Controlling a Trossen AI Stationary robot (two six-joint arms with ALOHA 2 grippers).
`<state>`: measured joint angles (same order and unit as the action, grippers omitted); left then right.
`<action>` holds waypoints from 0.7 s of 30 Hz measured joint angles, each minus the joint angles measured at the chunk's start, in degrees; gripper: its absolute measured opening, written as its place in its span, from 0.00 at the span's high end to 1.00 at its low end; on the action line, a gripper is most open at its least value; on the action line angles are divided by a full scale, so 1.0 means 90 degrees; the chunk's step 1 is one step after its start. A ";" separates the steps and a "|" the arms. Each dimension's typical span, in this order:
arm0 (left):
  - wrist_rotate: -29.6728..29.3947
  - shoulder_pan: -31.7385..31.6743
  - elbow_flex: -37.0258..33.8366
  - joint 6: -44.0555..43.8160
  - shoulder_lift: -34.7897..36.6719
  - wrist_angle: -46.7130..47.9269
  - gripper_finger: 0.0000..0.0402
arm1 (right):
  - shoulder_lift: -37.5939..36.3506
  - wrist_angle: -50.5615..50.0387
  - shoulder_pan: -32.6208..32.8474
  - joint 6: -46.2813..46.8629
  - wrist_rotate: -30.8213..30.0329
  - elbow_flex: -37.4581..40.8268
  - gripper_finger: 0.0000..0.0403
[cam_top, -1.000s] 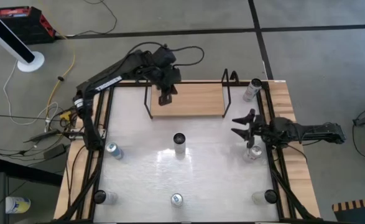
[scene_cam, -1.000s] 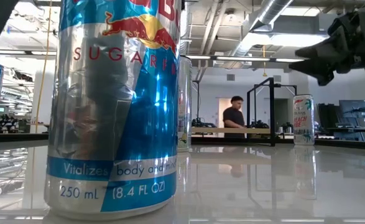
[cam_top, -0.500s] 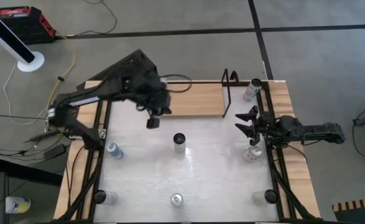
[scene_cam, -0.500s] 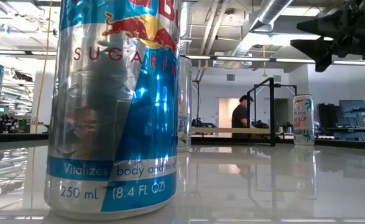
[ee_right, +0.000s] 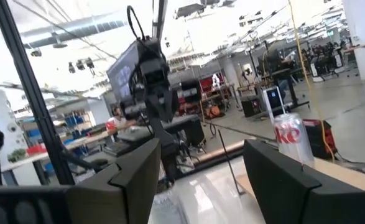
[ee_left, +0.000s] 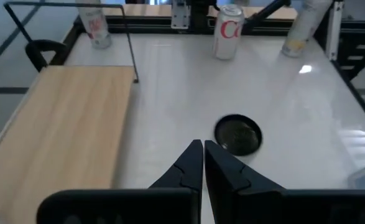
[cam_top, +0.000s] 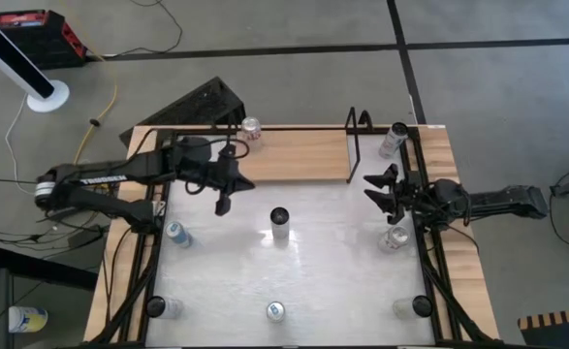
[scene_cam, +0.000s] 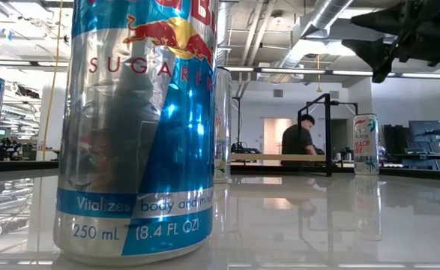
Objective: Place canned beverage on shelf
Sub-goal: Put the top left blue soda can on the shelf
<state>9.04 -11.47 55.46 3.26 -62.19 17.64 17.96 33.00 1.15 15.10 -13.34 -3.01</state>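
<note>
A silver-and-red can (cam_top: 252,129) stands upright on its base at the far left corner of the shelf (cam_top: 299,155), a light-wood board in a black wire frame. The can also shows in the right wrist view (ee_right: 291,138). My left gripper (cam_top: 221,206) is shut and empty over the white tabletop, near and left of the shelf. Its closed fingers (ee_left: 203,149) point past the top of a middle can (ee_left: 238,134). My right gripper (cam_top: 373,191) hangs open and empty above the table's right side, off the shelf's right end.
Other cans stand on the white tabletop (cam_top: 226,271): one in the middle (cam_top: 280,221), one left (cam_top: 175,234), one right (cam_top: 395,237), one far right (cam_top: 394,139) and several along the near edge (cam_top: 275,311). A person moves in the room behind (scene_cam: 298,139).
My left gripper has drawn back from over the shelf's far left end toward the table's near left, down over the tabletop. The silver-and-red can now stands uncovered on the shelf. My right gripper has risen a little.
</note>
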 joint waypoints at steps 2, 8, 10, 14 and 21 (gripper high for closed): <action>0.0019 0.0077 -0.0188 -0.0017 0.0106 -0.0076 1.00 | 0.0413 0.0482 0.0014 0.0035 0.0007 0.0000 0.37; -0.0031 0.0373 -0.0608 0.0213 0.0409 -0.0370 1.00 | 0.1724 0.1510 0.0463 0.0550 0.0190 -0.0223 0.37; -0.0061 0.0470 -0.0736 0.0239 0.0566 -0.0591 1.00 | 0.2105 0.1516 0.0775 0.0543 0.0199 -0.0489 0.37; -0.0068 0.0614 -0.1146 0.0422 0.0922 -0.1269 1.00 | 0.2862 0.1544 0.1357 0.0158 0.0191 -0.1047 0.37; -0.0082 0.0641 -0.1855 0.0529 0.1001 -0.2300 1.00 | 0.3878 0.1371 0.1976 -0.0237 0.0183 -0.1702 0.37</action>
<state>8.30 -5.69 38.76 8.02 -53.18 -3.06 52.86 45.34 18.93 12.97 -11.69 -18.32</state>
